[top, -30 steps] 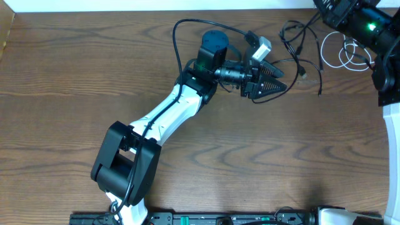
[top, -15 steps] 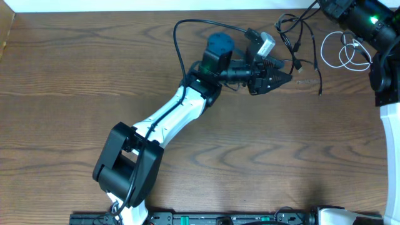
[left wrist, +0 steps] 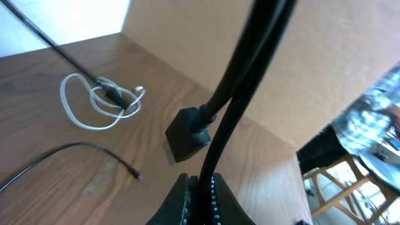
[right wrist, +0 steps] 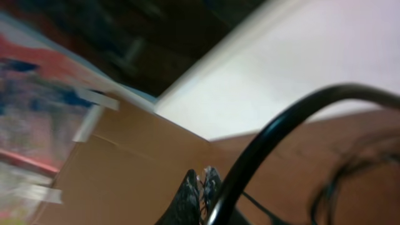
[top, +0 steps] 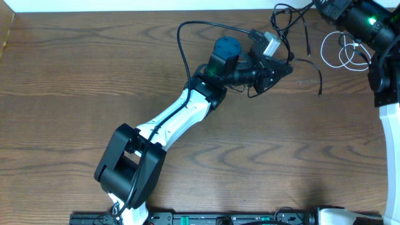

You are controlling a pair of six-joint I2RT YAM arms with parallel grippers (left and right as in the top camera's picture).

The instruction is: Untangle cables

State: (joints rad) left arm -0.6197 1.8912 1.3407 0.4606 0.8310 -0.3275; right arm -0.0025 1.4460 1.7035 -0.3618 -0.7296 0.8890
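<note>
My left gripper [top: 284, 67] reaches across the table to the back right. In the left wrist view it [left wrist: 201, 185] is shut on a black cable [left wrist: 250, 75] that rises from between its fingers and ends in a square black plug [left wrist: 185, 134]. The black cables [top: 317, 70] loop up to a tangle [top: 284, 17] at the back edge. The white cable [top: 342, 53] lies coiled to the right, but to the left in the left wrist view [left wrist: 94, 106]. My right gripper [top: 317, 5] is at the top edge. Its fingers [right wrist: 192, 187] are pressed together, with a thin black strand leaving them.
The left arm [top: 169, 122] lies diagonally over the middle of the table. The right arm's base [top: 387, 81] stands at the front edge, right of the middle. A cardboard box [top: 5, 34] sits at the far left. A loose black cable end [left wrist: 136, 175] rests on the wood.
The left gripper has moved toward the back right and closed on a black cable. The black tangle has shifted toward the back edge.
</note>
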